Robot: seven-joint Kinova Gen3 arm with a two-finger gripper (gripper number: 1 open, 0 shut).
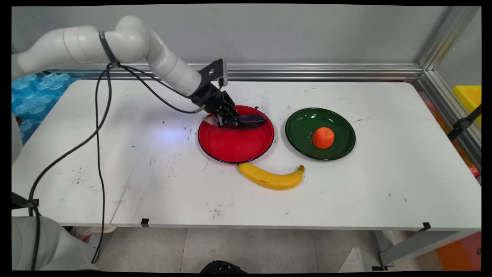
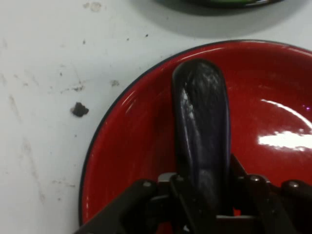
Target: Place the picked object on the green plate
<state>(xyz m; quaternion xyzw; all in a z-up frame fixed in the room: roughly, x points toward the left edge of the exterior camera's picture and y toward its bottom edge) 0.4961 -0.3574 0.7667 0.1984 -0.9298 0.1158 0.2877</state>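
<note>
One wide white rectangular table (image 1: pixel 384 184), scuffed and marked with dark specks. Two round enamelled plates side by side near table centre: glossy red plate with dark rim (image 1: pixel 234 148) at 9 o'clock of glossy green plate with dark rim (image 1: pixel 338 125), rims apart. On the green plate, near its middle: round orange fruit with dimpled skin (image 1: pixel 323 137). On the bare table, at 6 o'clock of the red plate and just beside its rim: curved yellow banana (image 1: pixel 271 179), stem end pointing toward 3 o'clock. On the red plate, toward its far rim at 12 o'clock: long dark purple eggplant (image 1: pixel 251 120), lying flat, rounded tip toward 3 o'clock. Black two-finger gripper (image 1: pixel 226 122) lowered over the eggplant's 9 o'clock end, fingers (image 2: pixel 183 195) pinching the eggplant (image 2: pixel 202 131) from both sides. In the hand view, eggplant extending straight up from between the fingers across the red plate (image 2: pixel 126 161).
</note>
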